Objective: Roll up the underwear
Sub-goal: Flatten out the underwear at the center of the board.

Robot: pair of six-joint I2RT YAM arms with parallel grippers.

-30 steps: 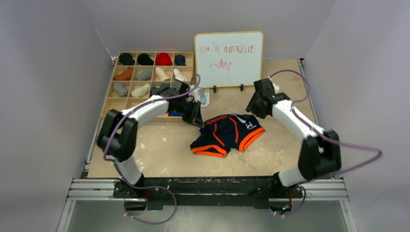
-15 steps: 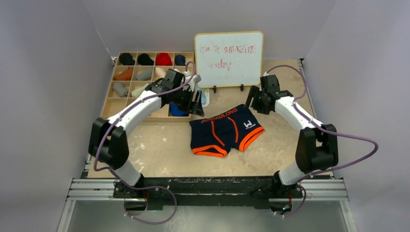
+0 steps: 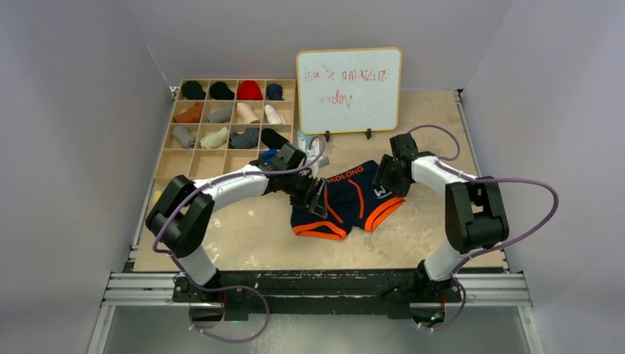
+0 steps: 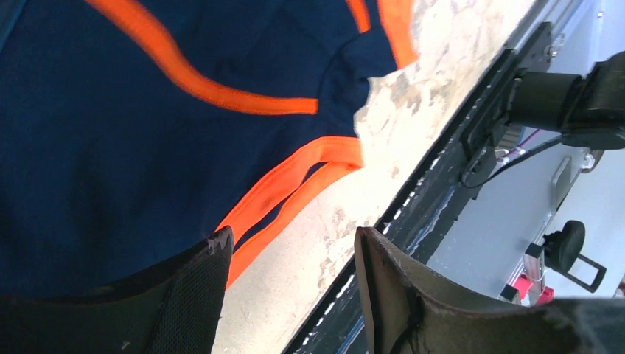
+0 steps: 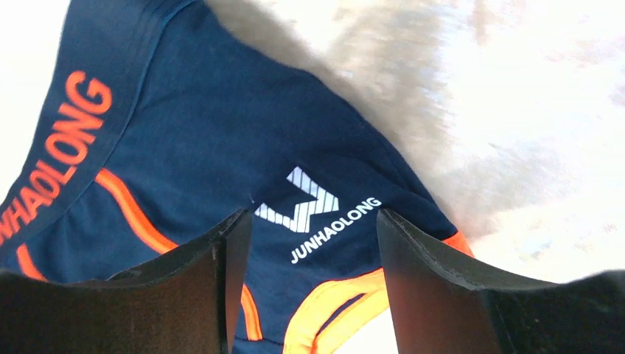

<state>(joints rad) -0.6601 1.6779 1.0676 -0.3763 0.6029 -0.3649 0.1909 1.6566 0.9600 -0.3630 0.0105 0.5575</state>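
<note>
The left claw (image 4: 291, 243) is spread wide, with nothing between its fingers. Through the gap show an orange leg hem of the underwear (image 3: 346, 199) and bare table (image 3: 250, 236). The right claw (image 5: 311, 221) is spread as well and holds nothing. It hangs close over the white logo and lettering on the navy cloth. Whether either claw touches the fabric cannot be told.

The underwear lies on the table just in front of the whiteboard (image 3: 348, 88), on the side toward the arms. Its waistband is the edge nearest the whiteboard and its leg openings point away from it. The left claw is low over the half below the whiteboard's left corner, and the right claw is over the half below its right corner.

The pair looks mostly spread out, with no fold or roll started, so the rolling itself appears to be all ahead: grip an edge, turn it over and wind it up. No grey pair can be made out. Left of the whiteboard sits a wooden tray (image 3: 166, 147) of small rolled items.
</note>
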